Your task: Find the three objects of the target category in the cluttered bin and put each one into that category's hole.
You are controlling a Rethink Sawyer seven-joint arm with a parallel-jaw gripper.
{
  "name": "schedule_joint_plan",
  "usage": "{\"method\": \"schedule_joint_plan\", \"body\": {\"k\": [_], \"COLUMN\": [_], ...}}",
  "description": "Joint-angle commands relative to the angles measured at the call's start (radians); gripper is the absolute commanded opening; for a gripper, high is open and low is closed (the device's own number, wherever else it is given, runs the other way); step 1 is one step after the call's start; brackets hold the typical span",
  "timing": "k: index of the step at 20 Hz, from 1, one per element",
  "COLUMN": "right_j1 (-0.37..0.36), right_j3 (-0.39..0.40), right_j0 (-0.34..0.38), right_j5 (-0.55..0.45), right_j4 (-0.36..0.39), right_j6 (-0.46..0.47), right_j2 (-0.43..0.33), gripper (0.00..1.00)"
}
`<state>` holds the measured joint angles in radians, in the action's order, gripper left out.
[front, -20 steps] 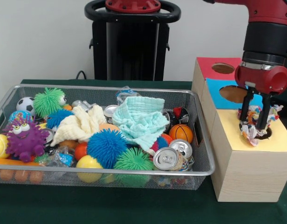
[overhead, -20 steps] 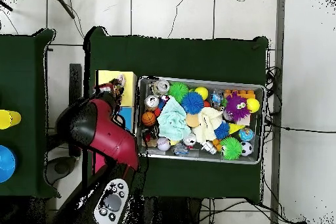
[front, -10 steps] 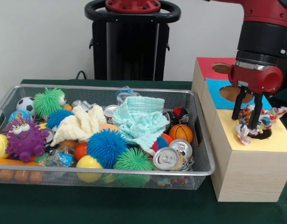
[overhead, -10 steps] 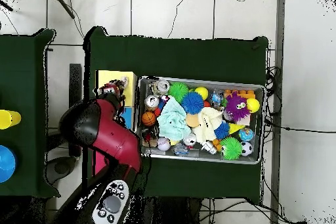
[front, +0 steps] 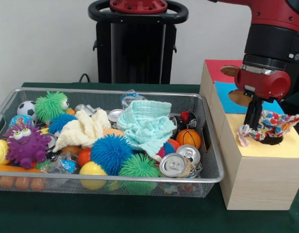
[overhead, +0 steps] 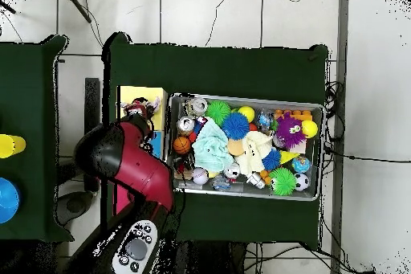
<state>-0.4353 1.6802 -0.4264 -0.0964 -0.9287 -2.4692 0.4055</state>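
Patterned, many-coloured cloth (front: 272,125) lies bunched over the dark hole (front: 273,140) in the yellow top of the wooden box (front: 258,174), spreading past the hole's rim on both sides. From my seat the gripper (front: 254,115) stands at the cloth's left part, its dark fingers (front: 252,112) close together and reaching down to the fabric; I cannot tell whether they pinch it or merely touch it. Behind the yellow panel I see a blue panel (front: 227,94) and a red panel (front: 220,68), each with its own hole. Left of the box sits the wire mesh bin (front: 207,177), packed with clutter: a mint cloth (front: 147,124), a cream cloth (front: 84,128), blue spiky ball (front: 110,153), green spiky ball (front: 50,104), a purple monster toy (front: 25,143), a small basketball (front: 188,138) and a drink can (front: 173,165). In the overhead view the red arm (overhead: 128,162) covers most of the box.
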Motion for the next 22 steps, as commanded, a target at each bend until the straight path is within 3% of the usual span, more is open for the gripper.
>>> {"method": "schedule_joint_plan", "body": {"k": [1, 11, 16, 20, 22], "right_j1": [0.073, 0.061, 0.134, 0.197, 0.201], "right_j3": [0.006, 0.031, -0.021, -0.070, -0.076], "right_j0": [-0.003, 0.036, 0.025, -0.033, -0.031], "right_j5": [-0.086, 0.095, 0.181, 0.157, 0.183], "right_j4": [-0.001, 0.067, 0.129, 0.093, 0.095], "right_j6": [-0.209, -0.138, -0.092, -0.081, -0.093], "right_j2": [-0.027, -0.088, -0.056, 0.025, 0.016], "gripper": [0.00, 0.00, 0.00, 0.00, 0.00]}}
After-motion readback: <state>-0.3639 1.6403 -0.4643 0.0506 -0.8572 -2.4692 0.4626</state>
